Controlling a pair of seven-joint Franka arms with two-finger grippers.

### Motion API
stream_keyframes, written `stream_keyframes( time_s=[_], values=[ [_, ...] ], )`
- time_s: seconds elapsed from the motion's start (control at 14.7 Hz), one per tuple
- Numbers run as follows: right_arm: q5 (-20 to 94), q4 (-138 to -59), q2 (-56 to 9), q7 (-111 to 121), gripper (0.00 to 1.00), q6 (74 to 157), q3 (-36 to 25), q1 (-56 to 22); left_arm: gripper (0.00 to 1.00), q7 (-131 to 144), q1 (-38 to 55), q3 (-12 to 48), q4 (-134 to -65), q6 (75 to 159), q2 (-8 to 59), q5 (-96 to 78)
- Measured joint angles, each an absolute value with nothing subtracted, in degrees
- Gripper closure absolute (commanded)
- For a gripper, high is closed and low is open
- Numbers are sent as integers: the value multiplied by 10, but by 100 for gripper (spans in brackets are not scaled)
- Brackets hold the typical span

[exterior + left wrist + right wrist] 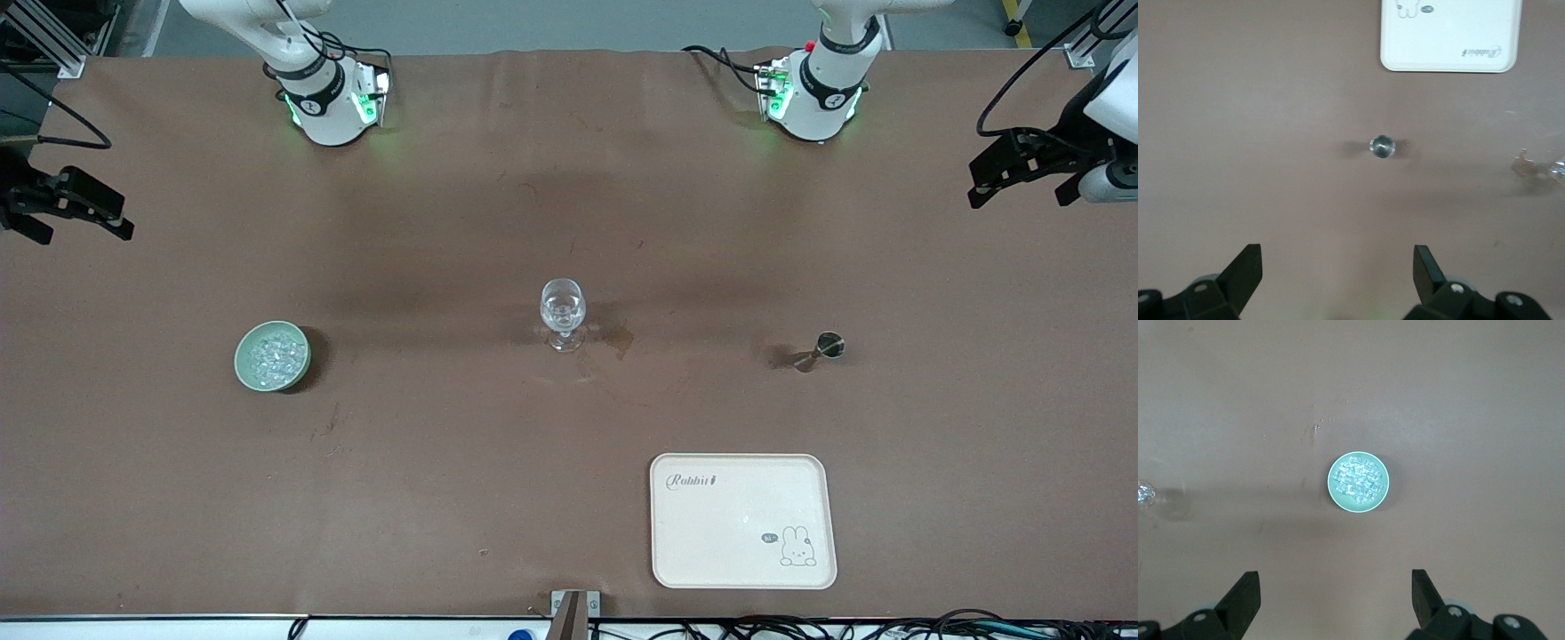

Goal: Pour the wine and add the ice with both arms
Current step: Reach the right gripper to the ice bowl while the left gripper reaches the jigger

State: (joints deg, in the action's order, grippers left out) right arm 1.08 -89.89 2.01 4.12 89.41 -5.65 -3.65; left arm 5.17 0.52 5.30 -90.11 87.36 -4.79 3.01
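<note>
A pale green bowl (272, 356) (1359, 483) near the right arm's end of the table holds a heap of small clear ice (274, 354) (1358, 480). A clear stemmed glass (563, 313) stands at the table's middle. A small metal cup (824, 348) (1382, 146) stands toward the left arm's end. Wine itself is hidden from me. My left gripper (1021, 197) (1338, 261) hangs open and empty high over its end of the table. My right gripper (82, 233) (1336, 583) hangs open and empty high over the other end.
A cream tray (743, 520) (1450, 37) with a rabbit drawing lies nearer the front camera than the metal cup. A dark stain (615, 338) marks the brown table cover beside the glass. Both arm bases (331, 98) stand along the table's edge.
</note>
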Motion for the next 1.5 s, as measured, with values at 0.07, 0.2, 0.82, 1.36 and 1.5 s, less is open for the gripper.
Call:
stream_keyframes(
  time_s=[0.07,0.2,0.82,1.36,1.5],
  values=[
    [11,-899,20,41,0,894,-56,-36,0,52,5,53,-901,874,-44,46],
    [11,-899,20,41,0,894,-57,-36,0,52,3,53,-900,875,-30,57],
    [11,-902,-14,41,2,935,-58,-25,0,128,-81,51,-897,947,78,-42],
    [11,-1002,-90,40,5,1099,-59,5,0,318,-83,55,-897,948,186,-130],
    [11,-1041,-100,27,5,1157,-58,5,0,328,-92,54,-896,949,210,-167]
  ],
)
